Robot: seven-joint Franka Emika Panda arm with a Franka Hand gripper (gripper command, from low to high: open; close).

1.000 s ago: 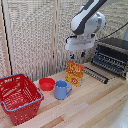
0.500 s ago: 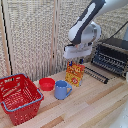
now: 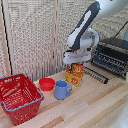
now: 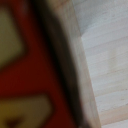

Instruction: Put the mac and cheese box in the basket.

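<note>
The orange-yellow mac and cheese carton (image 3: 75,76) stands upright on the wooden table, just behind the blue mug (image 3: 62,90). My gripper (image 3: 74,62) is directly over the carton, its fingers down at the carton's top edge. The fingers are too small and dark to show whether they are open or pressed on the box. In the wrist view the carton (image 4: 25,65) fills most of the picture as a red and yellow blur, with bare table beside it. The red wire basket (image 3: 19,97) with its blue-grey rim stands at the exterior view's left.
A small red bowl (image 3: 47,83) sits between the basket and the mug. A dark toaster oven (image 3: 112,54) with an open rack stands at the exterior view's right. A slatted screen stands behind the table.
The gripper has come down from above the carton to its top edge. The carton, mug, bowl and basket have not moved.
</note>
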